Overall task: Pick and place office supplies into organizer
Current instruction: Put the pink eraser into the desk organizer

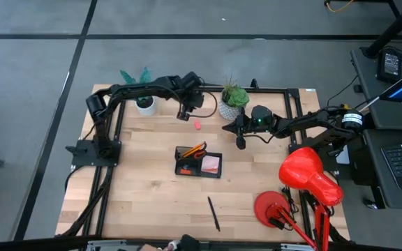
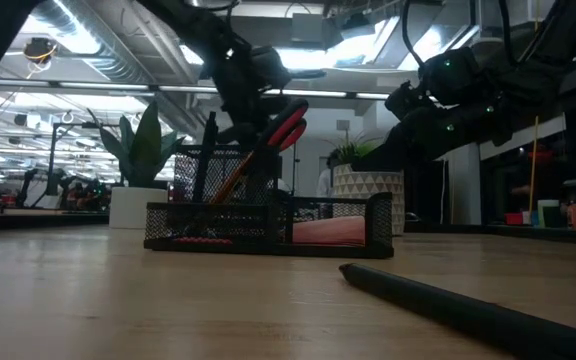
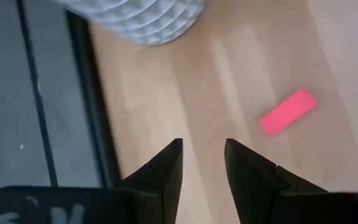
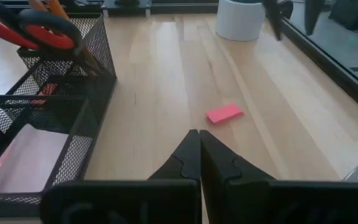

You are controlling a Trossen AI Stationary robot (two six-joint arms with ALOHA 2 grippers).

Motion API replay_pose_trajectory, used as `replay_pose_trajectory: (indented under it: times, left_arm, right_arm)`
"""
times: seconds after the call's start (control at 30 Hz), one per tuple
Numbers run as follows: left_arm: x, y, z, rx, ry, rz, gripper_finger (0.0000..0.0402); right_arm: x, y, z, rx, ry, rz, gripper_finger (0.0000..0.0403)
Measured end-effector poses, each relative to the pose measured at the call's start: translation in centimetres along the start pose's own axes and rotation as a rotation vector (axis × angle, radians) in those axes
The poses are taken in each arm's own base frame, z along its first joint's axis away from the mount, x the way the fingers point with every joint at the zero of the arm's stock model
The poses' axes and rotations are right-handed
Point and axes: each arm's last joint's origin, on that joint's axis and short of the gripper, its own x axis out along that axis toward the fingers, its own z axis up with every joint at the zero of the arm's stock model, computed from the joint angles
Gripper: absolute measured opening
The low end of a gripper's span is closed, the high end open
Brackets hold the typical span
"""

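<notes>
1. Organizer (image 1: 198, 162): a black mesh desk tray near the middle of the table (image 1: 145, 202), divided into compartments.
2. Tall compartment: red-handled scissors (image 1: 195, 150) and an orange pencil (image 2: 233, 180) stand tilted inside it, handles above the mesh rim.
3. Low compartment: a pink sticky-note block (image 1: 211, 164) lies flat inside.
4. Pink eraser (image 1: 197, 125): lies loose on the wood, between the organizer and the table's far edge.
5. Dark pen (image 1: 213, 213): lies on the table, well apart from the organizer, toward the near edge.
6. Left gripper (image 1: 183, 115): above the table near the eraser, fingers (image 3: 166, 171) parted, holding nothing.
7. Right gripper (image 1: 241, 143): beside the patterned plant pot (image 1: 232, 110), fingers pressed together, empty.
</notes>
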Motion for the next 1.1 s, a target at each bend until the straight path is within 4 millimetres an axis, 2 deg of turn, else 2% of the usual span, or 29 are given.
replay_pose_trajectory:
  times: [0.27, 0.67, 0.83, 1.1]
  left_arm:
    - [0.5, -2.0, 2.9, 0.103, -0.009, -0.096, 0.013]
    - [0.5, -3.3, 4.1, 0.11, 0.084, -0.006, 0.0161]
    - [1.8, -4.0, 4.2, 0.11, 0.123, -0.013, 0.0189]
    - [4.6, -5.2, 4.2, 0.301, 0.204, -0.031, 0.0204]
  right_arm:
    - [0.0, 0.0, 0.0, 0.027, 0.0, 0.0, 0.0]
    - [0.0, 0.1, -0.4, 0.051, 0.037, 0.036, 0.0]
    - [0.0, 0.2, -0.6, 0.018, 0.056, 0.042, 0.0]
    - [0.0, 0.3, -0.7, -0.007, 0.06, 0.077, 0.0]
